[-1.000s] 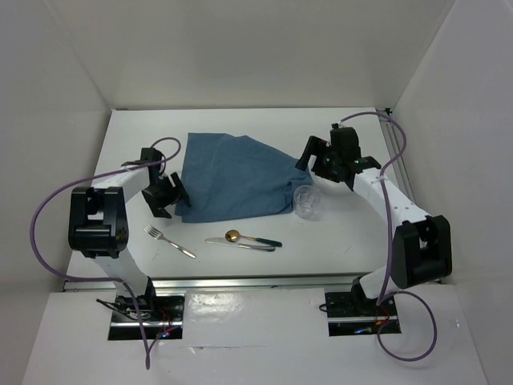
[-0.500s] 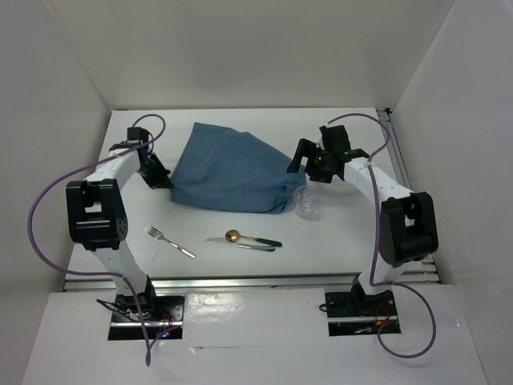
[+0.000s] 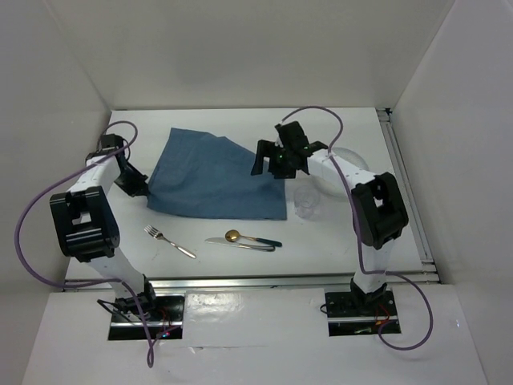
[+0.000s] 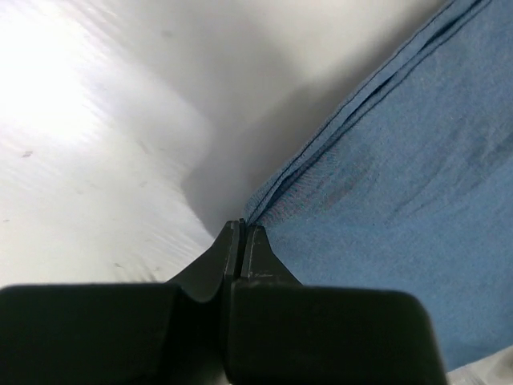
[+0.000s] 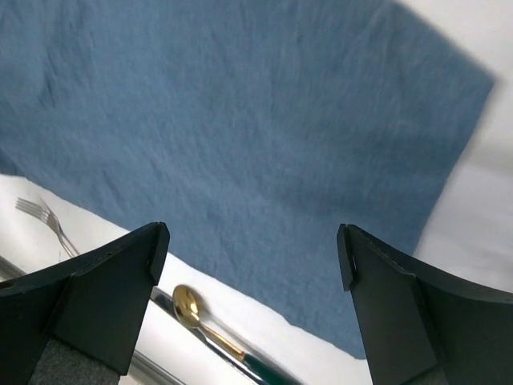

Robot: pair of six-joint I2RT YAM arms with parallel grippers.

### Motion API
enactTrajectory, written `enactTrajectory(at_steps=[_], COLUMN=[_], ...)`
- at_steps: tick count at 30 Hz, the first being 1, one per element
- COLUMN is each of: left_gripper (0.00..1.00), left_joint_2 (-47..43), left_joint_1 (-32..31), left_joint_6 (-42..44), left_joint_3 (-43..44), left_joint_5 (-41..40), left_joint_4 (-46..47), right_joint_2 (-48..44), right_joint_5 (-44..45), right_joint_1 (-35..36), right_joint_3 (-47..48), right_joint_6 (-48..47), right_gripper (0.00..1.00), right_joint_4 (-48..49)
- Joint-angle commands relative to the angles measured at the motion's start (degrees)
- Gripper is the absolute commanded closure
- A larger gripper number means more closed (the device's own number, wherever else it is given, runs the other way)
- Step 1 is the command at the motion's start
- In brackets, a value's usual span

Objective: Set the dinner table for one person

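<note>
A blue cloth placemat (image 3: 216, 178) lies spread on the white dinner table (image 3: 353, 237). My left gripper (image 3: 136, 187) is shut on the placemat's left corner; in the left wrist view the jaws (image 4: 243, 230) pinch the folded cloth edge (image 4: 385, 184), which lifts slightly off the table. My right gripper (image 3: 268, 160) hangs open above the placemat's right part, nothing between its fingers (image 5: 252, 241). A fork (image 3: 169, 241) lies near the front left. A knife (image 3: 237, 244) and a gold spoon with a green handle (image 3: 250, 238) lie front centre, seen below the placemat (image 5: 240, 120) in the right wrist view.
A clear glass (image 3: 307, 201) stands just off the placemat's right front corner. A white round dish (image 3: 350, 163) sits behind the right arm. White walls enclose the table on three sides. A metal rail (image 3: 240, 281) runs along the near edge.
My left gripper closed on the placemat's corner and dragged the cloth leftward. The right arm swung left, off the glass side, to above the cloth.
</note>
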Motion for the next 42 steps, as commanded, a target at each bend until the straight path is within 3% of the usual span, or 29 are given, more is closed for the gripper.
enactTrajectory(at_steps=[1,6,14,16,18,20,22,23,24,28,36,40,42], left_gripper=[1.0,1.0,1.0,1.0,1.0,1.0,1.0,1.0,1.0,1.0,1.0,1.0,1.0], left_joint_2=[-3.2,-4.4,-4.9,-4.9,-4.9,-4.9,-4.9,-4.9,-4.3,-4.3,-5.4,-5.4,-4.8], left_joint_1=[2.5,4.2,4.2,4.2,4.2,4.2,4.2,4.2,4.2,3.7,3.7,3.7,3.2], left_joint_6=[-2.2,-2.8,-1.6,-1.1,-0.6,0.1,1.6,1.6,1.6,2.1,3.3,3.8,3.2], left_joint_3=[-0.5,-0.5,-2.4,-2.4,-2.4,-2.4,-2.4,-1.6,-0.7,0.3,2.6,3.2,3.8], left_joint_5=[-3.2,-3.0,1.8,2.3,2.8,3.6,4.2,4.2,3.5,2.8,1.7,2.3,2.9], left_joint_4=[-0.3,-0.3,1.7,1.7,1.7,2.2,2.3,1.3,0.8,0.1,-1.6,-2.1,-2.1], right_joint_2=[-5.4,-6.2,-5.8,-6.5,-6.5,-7.2,-7.7,-8.2,-8.3,-4.8,1.0,5.0,9.3], right_joint_5=[2.4,5.3,14.0,16.6,20.1,20.1,17.2,16.2,14.2,11.1,4.0,9.5,9.5], right_joint_1=[2.7,3.3,3.3,3.3,2.2,1.7,1.7,2.7,3.2,5.1,6.1,11.6,12.3], right_joint_3=[-5.3,-8.6,-10.4,-11.0,-11.5,-12.3,-12.9,-12.9,-12.9,-10.9,-11.5,-8.3,-5.9], right_joint_6=[1.9,1.9,2.4,3.0,3.8,3.8,2.7,2.7,2.7,3.9,5.2,5.2,5.2], right_gripper=[0.01,0.06,0.32,0.43,0.46,0.46,0.4,0.35,0.21,0.06,0.03,0.05,0.1], right_joint_4=[2.7,1.4,-1.4,-3.2,-4.7,-4.7,-2.8,-2.1,-1.5,-1.0,1.0,0.2,0.2])
